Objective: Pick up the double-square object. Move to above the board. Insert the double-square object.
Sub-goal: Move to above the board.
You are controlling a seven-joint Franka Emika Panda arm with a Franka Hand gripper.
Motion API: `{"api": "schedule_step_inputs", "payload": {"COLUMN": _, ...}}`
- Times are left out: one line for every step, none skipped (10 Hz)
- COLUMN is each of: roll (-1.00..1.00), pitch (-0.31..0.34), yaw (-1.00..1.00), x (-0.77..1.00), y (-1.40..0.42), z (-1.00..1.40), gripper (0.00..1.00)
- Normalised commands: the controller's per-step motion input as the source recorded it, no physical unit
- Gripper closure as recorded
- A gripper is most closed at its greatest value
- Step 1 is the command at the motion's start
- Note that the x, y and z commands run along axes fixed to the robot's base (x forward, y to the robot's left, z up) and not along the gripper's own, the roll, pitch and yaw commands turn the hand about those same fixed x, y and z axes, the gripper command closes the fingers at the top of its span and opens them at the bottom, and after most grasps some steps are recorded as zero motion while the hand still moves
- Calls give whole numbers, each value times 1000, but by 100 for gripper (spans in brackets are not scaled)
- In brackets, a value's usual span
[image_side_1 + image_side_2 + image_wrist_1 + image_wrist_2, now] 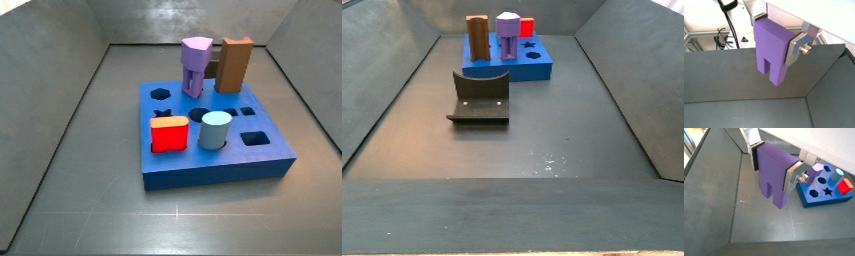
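My gripper is shut on the double-square object, a light-purple block with two offset legs at its lower end. It hangs upright in the air above the grey floor. Both wrist views show it clamped between the silver fingers, with the gripper around its upper part and the block's legs free below. The blue board lies beside and below the block, apart from it. The board also shows in both side views. The gripper and the held block are out of both side views.
On the board stand a taller purple peg, a brown block, a red block and a light-blue cylinder. The dark fixture stands on the floor in front of the board. Grey walls enclose the floor.
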Motion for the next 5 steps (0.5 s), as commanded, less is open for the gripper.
{"api": "schedule_step_inputs", "payload": {"roll": 19, "pitch": 61, "yaw": -3, "x": -369, "y": 4, "z": 27, "gripper": 100}}
{"api": "schedule_step_inputs", "payload": {"roll": 19, "pitch": 61, "yaw": -3, "x": -369, "y": 4, "z": 27, "gripper": 100}}
{"api": "schedule_step_inputs", "payload": {"roll": 19, "pitch": 61, "yaw": -3, "x": -369, "y": 4, "z": 27, "gripper": 100}}
{"api": "schedule_step_inputs", "payload": {"roll": 19, "pitch": 61, "yaw": -3, "x": -369, "y": 4, "z": 27, "gripper": 100}}
{"api": "schedule_step_inputs", "payload": {"roll": 19, "pitch": 61, "yaw": -3, "x": -369, "y": 4, "z": 27, "gripper": 100}}
